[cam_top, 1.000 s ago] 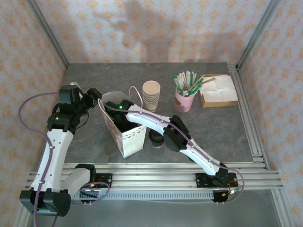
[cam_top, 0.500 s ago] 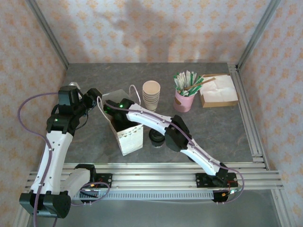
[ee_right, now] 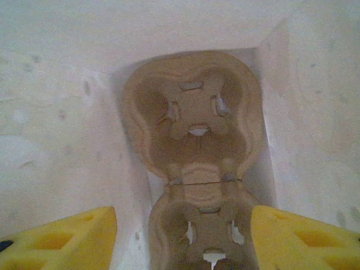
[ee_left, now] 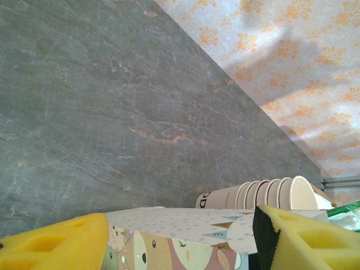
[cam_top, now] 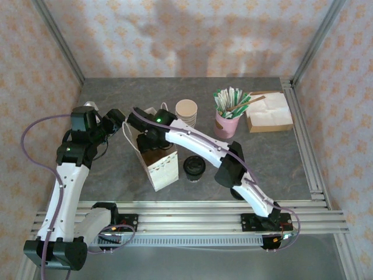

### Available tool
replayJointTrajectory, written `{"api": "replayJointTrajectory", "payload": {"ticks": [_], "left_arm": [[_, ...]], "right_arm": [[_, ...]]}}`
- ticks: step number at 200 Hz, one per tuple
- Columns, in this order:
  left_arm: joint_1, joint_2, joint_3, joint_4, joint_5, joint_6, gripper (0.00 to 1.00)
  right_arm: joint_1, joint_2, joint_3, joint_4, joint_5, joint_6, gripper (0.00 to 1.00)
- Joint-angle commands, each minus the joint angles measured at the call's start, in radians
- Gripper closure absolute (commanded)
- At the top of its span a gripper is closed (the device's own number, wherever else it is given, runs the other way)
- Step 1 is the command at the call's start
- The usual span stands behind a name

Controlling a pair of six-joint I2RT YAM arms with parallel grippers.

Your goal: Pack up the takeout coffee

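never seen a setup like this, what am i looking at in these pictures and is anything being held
These are two robot arms bolted to a table. One picture looks down from above; the other two come from a camera on each wrist, so the yellow blocks there are that arm's own fingers. On the table stand a white paper bag, a small black-lidded cup, a stack of lidless cups, a pink cup of stirrers and a tray of napkins. The right end effector is inside the bag, open and empty, above a cardboard cup carrier. The left end effector is beside the bag, also open and empty.
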Motion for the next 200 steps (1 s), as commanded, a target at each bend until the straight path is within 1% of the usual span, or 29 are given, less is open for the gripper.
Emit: {"api": "replayJointTrajectory", "payload": {"ticks": [1, 23, 61, 90, 110, 126, 138, 153, 165, 183, 200], "left_arm": [[0.007, -0.019, 0.002, -0.025, -0.011, 0.023, 0.3], [0.006, -0.017, 0.007, -0.029, -0.015, 0.024, 0.3], [0.008, -0.019, 0.018, -0.037, -0.019, 0.03, 0.28], [0.007, -0.019, 0.029, -0.051, -0.025, 0.039, 0.28], [0.006, -0.019, 0.039, -0.063, -0.03, 0.045, 0.28], [0.006, -0.02, 0.042, -0.071, -0.029, 0.052, 0.28], [0.006, -0.021, 0.049, -0.082, -0.029, 0.06, 0.27], [0.007, -0.025, 0.054, -0.093, -0.029, 0.066, 0.26], [0.006, -0.029, 0.049, -0.087, -0.015, 0.066, 0.26], [0.006, -0.024, 0.046, -0.084, 0.005, 0.061, 0.25], [0.006, -0.019, 0.063, -0.112, -0.004, 0.073, 0.23]], "right_arm": [[0.006, -0.089, 0.035, 0.014, 0.038, 0.006, 0.34], [0.011, -0.137, 0.066, 0.027, 0.044, 0.0, 0.34], [0.017, -0.224, 0.131, 0.025, 0.089, -0.041, 0.33], [0.018, -0.322, 0.128, 0.006, 0.151, -0.087, 0.32], [0.018, -0.401, 0.122, -0.048, 0.208, -0.124, 0.3], [0.018, -0.478, 0.084, -0.094, 0.232, -0.153, 0.3], [0.021, -0.55, 0.009, -0.123, 0.246, -0.175, 0.29], [0.021, -0.67, -0.157, -0.115, 0.287, -0.173, 0.27], [0.022, -0.77, -0.313, -0.017, 0.276, -0.176, 0.24], [0.023, -0.902, -0.515, 0.147, 0.183, -0.19, 0.21], [0.023, -1.038, -0.719, 0.222, 0.217, -0.211, 0.21]]}}
